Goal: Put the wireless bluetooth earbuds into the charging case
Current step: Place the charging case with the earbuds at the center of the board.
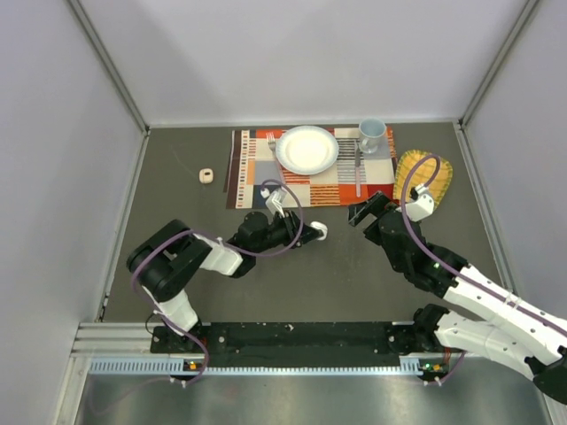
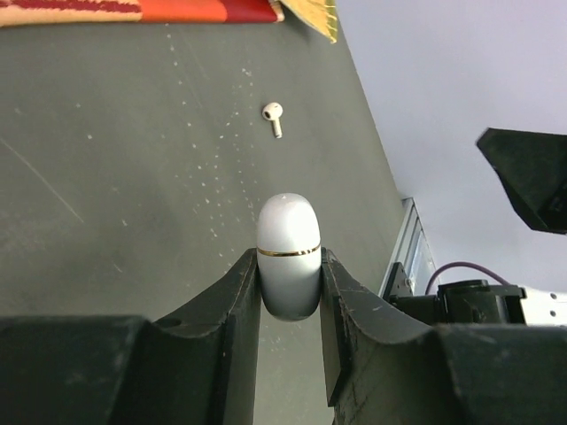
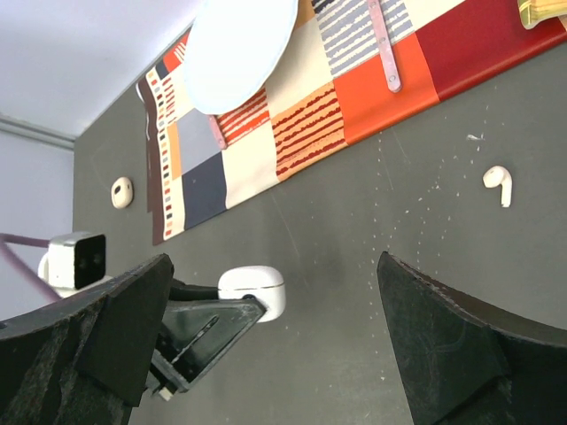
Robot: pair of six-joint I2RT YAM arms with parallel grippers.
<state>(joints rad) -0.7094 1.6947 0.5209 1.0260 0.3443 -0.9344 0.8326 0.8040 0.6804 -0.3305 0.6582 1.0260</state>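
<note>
Between the fingers of your left gripper (image 2: 288,258) sits the charging case (image 2: 288,235), clamped low and apparently closed. It's rounded, so it could squirt out if the squeeze shifts. Your right gripper (image 3: 273,262) hangs wide open and empty. One white earbud (image 2: 273,118) lies on the table (image 2: 133,177), easy to flick away. Other earbuds aren't visible, and the beige blob (image 3: 121,191) near the placemat (image 3: 310,133) is too small to call.

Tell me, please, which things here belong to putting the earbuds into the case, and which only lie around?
For the job:
white charging case, held in the left hand
white earbud
perhaps the small beige piece, too small to identify

Just lying about:
placemat
plate
mug
cutlery
yellow mat
</note>
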